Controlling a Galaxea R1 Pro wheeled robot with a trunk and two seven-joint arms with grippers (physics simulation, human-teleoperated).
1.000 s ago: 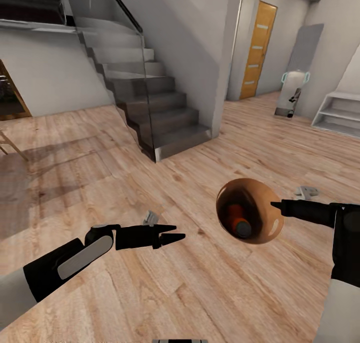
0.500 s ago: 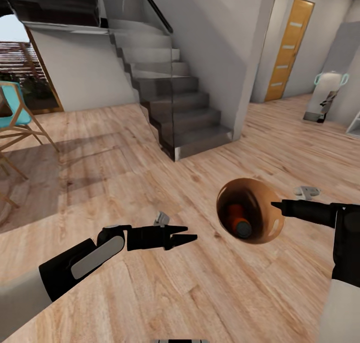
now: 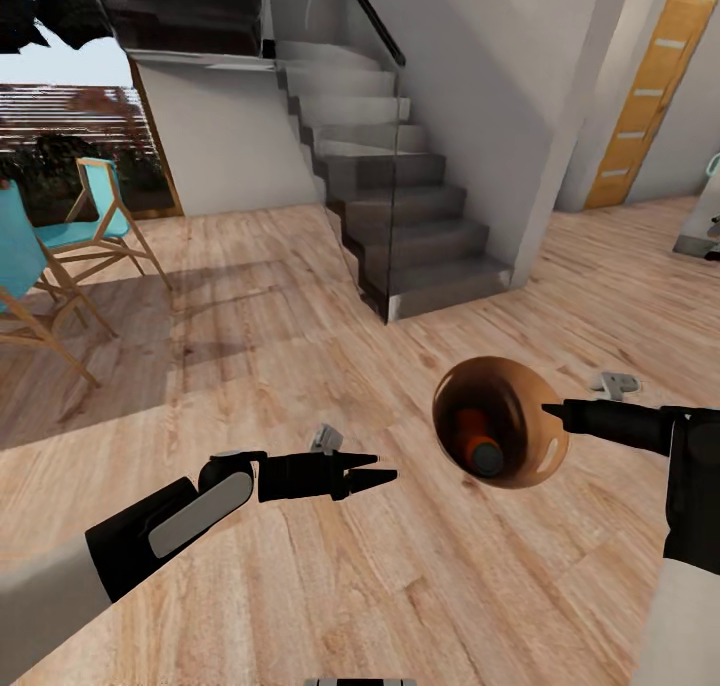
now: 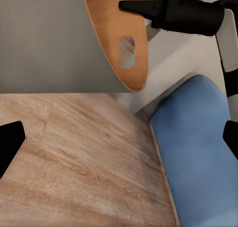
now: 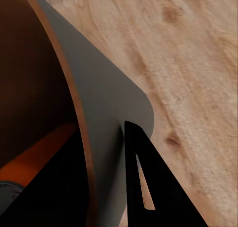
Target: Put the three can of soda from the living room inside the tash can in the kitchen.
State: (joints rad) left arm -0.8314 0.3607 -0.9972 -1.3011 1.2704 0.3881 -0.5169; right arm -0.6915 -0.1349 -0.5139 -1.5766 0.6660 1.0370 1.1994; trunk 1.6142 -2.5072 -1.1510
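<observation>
The whole head view has shifted against the earlier pictures, so the camera has turned: the grey staircase [image 3: 420,226] and the orange door [image 3: 645,96] now sit further toward the right, and two teal chairs with wooden legs [image 3: 60,256] before a glazed opening have come into sight at the left. The right arm keeps the same place in the picture; the left arm has moved a little to the right.

The pale wood floor [image 3: 300,586] spans the lower part of the head view. The trash can [image 3: 500,421], coppery brown, is held above the floor and tilted so that its glossy brown inside faces the camera. An orange soda can [image 3: 470,434] lies inside it, silver top toward the mouth.

The right gripper [image 3: 552,411] is closed on the trash can's rim; one black finger [image 5: 148,187] lies against the grey outer wall. The right wrist view adds the rim edge-on, with the orange can [image 5: 44,147] inside the wall.

The left gripper [image 3: 365,470] holds nothing, its fingers extended forward over the floor. The left wrist view shows its two fingertips [image 4: 10,142] wide apart at opposite edges, and between them the trash can's grey outer wall and coppery rim, the right gripper's finger, floor and a blue surface [image 4: 198,157].
</observation>
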